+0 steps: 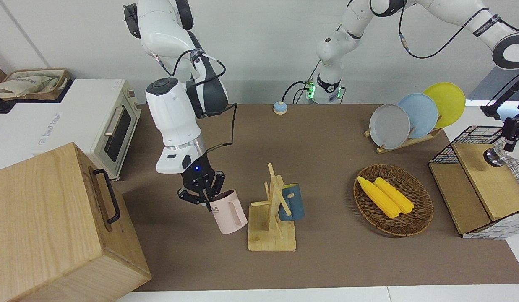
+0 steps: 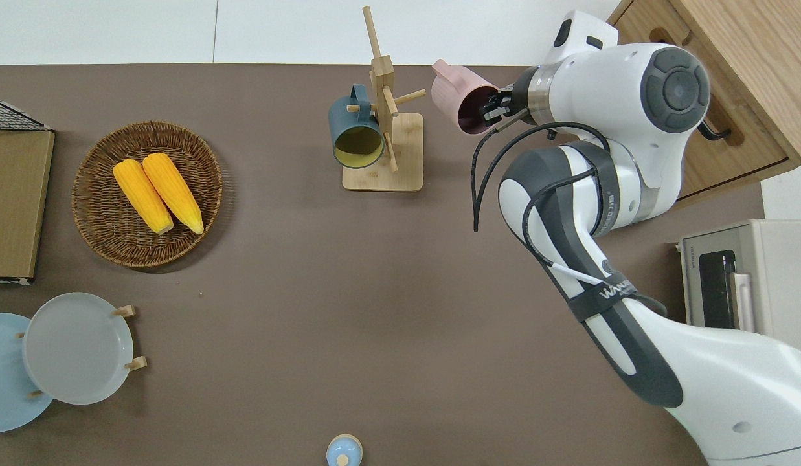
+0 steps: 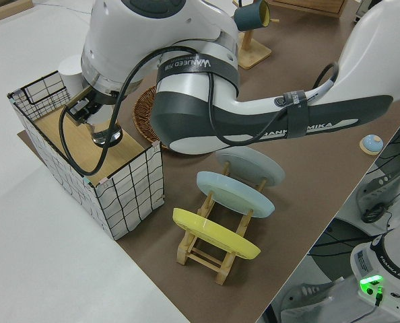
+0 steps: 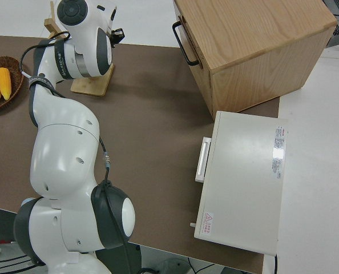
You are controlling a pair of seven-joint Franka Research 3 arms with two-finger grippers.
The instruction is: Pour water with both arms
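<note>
My right gripper [image 1: 203, 196] is shut on the rim of a pink cup [image 1: 228, 212]. The cup is tilted with its mouth toward the robots, beside the wooden mug tree [image 1: 274, 205] on the side toward the right arm's end of the table. Seen from overhead, the right gripper [image 2: 495, 107] reaches into the pink cup's [image 2: 460, 96] mouth. A dark blue mug [image 1: 291, 202] hangs on the tree. My left gripper [image 3: 84, 110] is over the wire basket [image 3: 122, 192], holding a clear glass. Water is out of view.
A large wooden box [image 1: 53, 222] and a white toaster oven [image 1: 104, 121] stand at the right arm's end. A wicker tray [image 1: 418, 218] holds two corn cobs. A rack of three plates [image 1: 410, 115] stands nearer the robots, as does a small blue knob [image 1: 280, 108].
</note>
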